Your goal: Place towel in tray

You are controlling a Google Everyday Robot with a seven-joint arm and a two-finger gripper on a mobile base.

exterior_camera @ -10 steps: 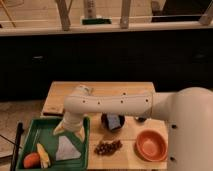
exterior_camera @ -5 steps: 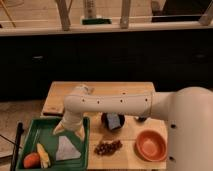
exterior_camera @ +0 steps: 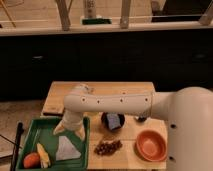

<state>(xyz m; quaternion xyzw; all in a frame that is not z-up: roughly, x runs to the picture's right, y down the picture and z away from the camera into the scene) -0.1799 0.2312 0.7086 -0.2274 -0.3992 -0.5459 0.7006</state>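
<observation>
The towel (exterior_camera: 66, 148), a pale grey-blue cloth folded to a rough triangle, lies flat inside the green tray (exterior_camera: 30, 126) at its right-hand part. My gripper (exterior_camera: 69, 133) hangs over the tray just above the towel's upper tip. Its two fingers are spread apart and hold nothing. The cream arm reaches in from the right across the wooden table.
In the tray's front left corner lie an orange fruit (exterior_camera: 31, 160) and a yellow piece (exterior_camera: 44, 155). On the wooden table (exterior_camera: 100, 90) stand a dark bowl (exterior_camera: 113, 121) with a bluish piece, a dark grape cluster (exterior_camera: 107, 147) and an orange bowl (exterior_camera: 151, 145). A dark cabinet stands behind.
</observation>
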